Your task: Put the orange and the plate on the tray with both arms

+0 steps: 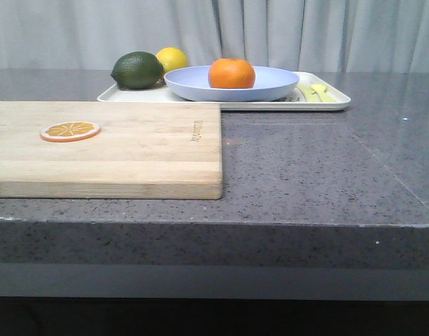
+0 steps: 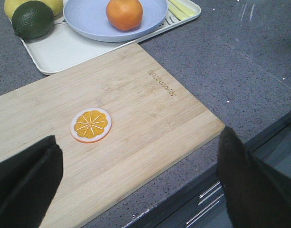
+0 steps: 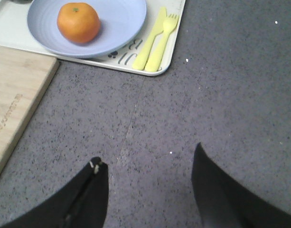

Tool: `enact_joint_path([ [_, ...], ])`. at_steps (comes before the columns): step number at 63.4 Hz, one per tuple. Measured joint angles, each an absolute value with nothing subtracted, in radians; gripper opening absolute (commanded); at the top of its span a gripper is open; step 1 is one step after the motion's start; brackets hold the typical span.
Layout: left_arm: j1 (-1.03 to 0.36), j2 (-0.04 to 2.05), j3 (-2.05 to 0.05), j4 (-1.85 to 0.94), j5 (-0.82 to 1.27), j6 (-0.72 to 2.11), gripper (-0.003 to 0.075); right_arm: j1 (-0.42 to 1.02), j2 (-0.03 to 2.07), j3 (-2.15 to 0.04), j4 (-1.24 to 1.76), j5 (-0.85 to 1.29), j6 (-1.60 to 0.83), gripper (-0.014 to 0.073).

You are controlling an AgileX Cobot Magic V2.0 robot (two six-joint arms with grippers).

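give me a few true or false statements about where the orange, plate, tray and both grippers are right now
1. The orange sits in the plate. True.
2. The plate rests on the cutting board. False: it rests on the tray, behind the board.
3. The left gripper is shut on the orange slice. False: its fingers are spread wide and empty, and the slice lies alone on the board.
4. A yellow knife and fork lie on the tray beside the plate. True.
5. The right gripper holds the plate's rim. False: it is open above bare countertop, apart from the tray.
6. An avocado and lemon sit on the tray. True.
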State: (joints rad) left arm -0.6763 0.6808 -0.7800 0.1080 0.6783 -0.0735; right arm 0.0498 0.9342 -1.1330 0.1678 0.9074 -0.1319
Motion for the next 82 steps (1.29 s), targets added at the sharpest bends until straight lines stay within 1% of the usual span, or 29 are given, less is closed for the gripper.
enact_joint_path([
  [15,-0.676,0.681,-0.78,0.108,0.678,-0.074,0.0641,0.05,0.66,-0.895,0.168,0.903,-0.137,0.0416],
  [32,-0.676,0.681,-0.78,0.108,0.678,-0.074,0.0641,0.05,0.409,-0.748,0.168,0.925,-0.137,0.0416],
  [40,-0.676,0.681,-0.78,0.108,0.678,-0.074,0.064,0.05,0.364,-0.737,0.168,0.925,-0.137,0.0416],
  [52,-0.676,0.681,-0.78,0.108,0.678,-0.074,0.0626,0.05,0.36,-0.737,0.168,0.925,-0.137,0.0416],
  [55,-0.676,0.681,-0.78,0.108,0.678,-0.074,0.0602,0.05,0.36,-0.737,0.168,0.925,-0.137,0.0416],
  [59,-0.676,0.681,-0.78,0.108,0.678,-0.074,0.0549,0.05,0.36,-0.737,0.168,0.925,-0.137,0.0416],
  [63,-0.676,0.681,-0.78,0.108,0.678,-0.074,0.0472,0.05,0.36,-0.737,0.168,0.925,-0.137,0.0412],
  [66,-0.676,0.681,-0.78,0.108,0.678,-0.074,0.0403,0.05,0.36,-0.737,0.168,0.925,-0.137,0.0385],
  [71,-0.676,0.681,-0.78,0.108,0.678,-0.074,0.0312,0.05,0.36,-0.737,0.168,0.925,-0.137,0.029],
  [80,-0.676,0.681,-0.78,0.108,0.678,-0.074,0.0162,0.05,0.36,-0.737,0.168,0.925,-0.137,0.0062],
  [82,-0.676,0.681,-0.78,0.108,0.678,-0.074,0.0137,0.05,0.36,-0.737,0.168,0.925,-0.137,0.0024],
])
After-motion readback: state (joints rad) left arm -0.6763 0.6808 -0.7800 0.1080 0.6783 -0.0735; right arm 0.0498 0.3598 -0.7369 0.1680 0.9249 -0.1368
